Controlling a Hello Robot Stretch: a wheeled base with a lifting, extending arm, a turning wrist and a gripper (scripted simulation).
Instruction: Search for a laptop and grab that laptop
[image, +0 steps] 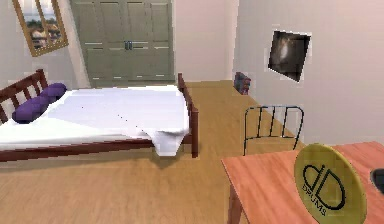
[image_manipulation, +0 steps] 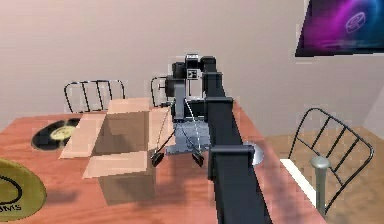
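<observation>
Whether anything's held by the jaws can't be told; the open brown cardboard box (image_manipulation: 118, 148) right beside the flat grey slab (image_manipulation: 193, 133) could get bumped.

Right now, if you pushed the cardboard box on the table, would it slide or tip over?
Probably slide rather than tip: the box has a wide base on the flat table. It looks like thin cardboard with its flaps open, so it is likely light, and the walls may bend if pushed hard. The flaps would probably flop if grabbed.
</observation>
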